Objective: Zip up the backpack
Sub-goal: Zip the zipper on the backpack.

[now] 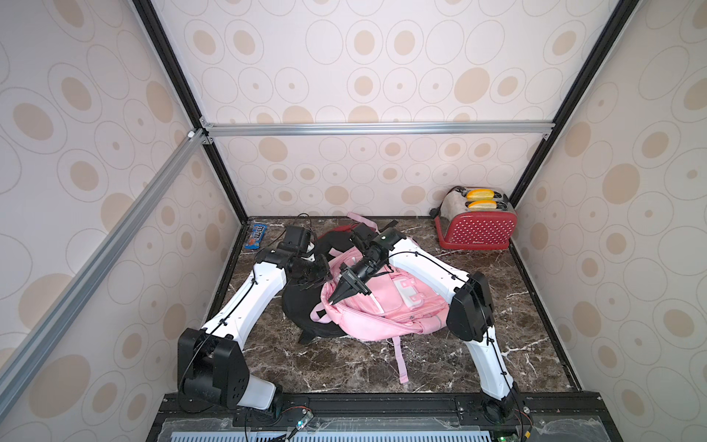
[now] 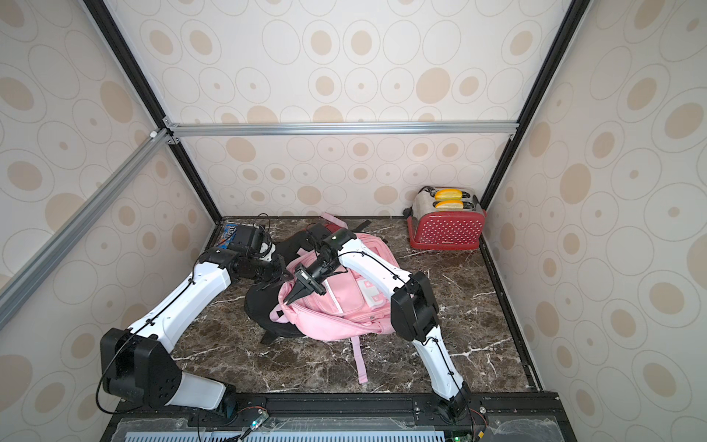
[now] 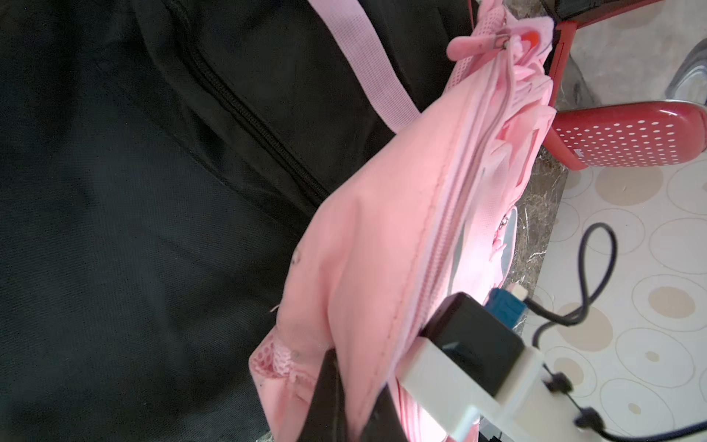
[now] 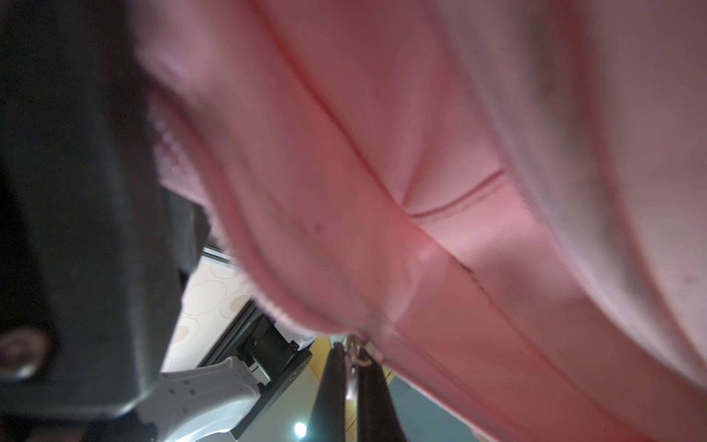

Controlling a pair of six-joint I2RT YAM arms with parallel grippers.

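The pink backpack (image 1: pixel 394 306) (image 2: pixel 344 306) lies on the marble table, partly over a black bag (image 1: pixel 302 310) (image 3: pixel 114 199). At its left end, my left gripper (image 1: pixel 314 281) (image 3: pixel 357 382) is shut on a fold of pink fabric beside the zipper track (image 3: pixel 440 237). My right gripper (image 1: pixel 334 300) (image 4: pixel 352 356) points down at the backpack's left top edge. It is shut on a small metal zipper pull (image 4: pixel 355 350) that sticks out between its fingertips. In the right wrist view the backpack (image 4: pixel 421 172) fills the frame, blurred.
A red dotted toaster (image 1: pixel 476 229) (image 2: pixel 445 227) (image 3: pixel 619 141) with yellow things in it stands at the back right. A blue candy pack (image 1: pixel 257 236) lies at the back left corner. A loose pink strap (image 1: pixel 401 359) trails toward the front edge.
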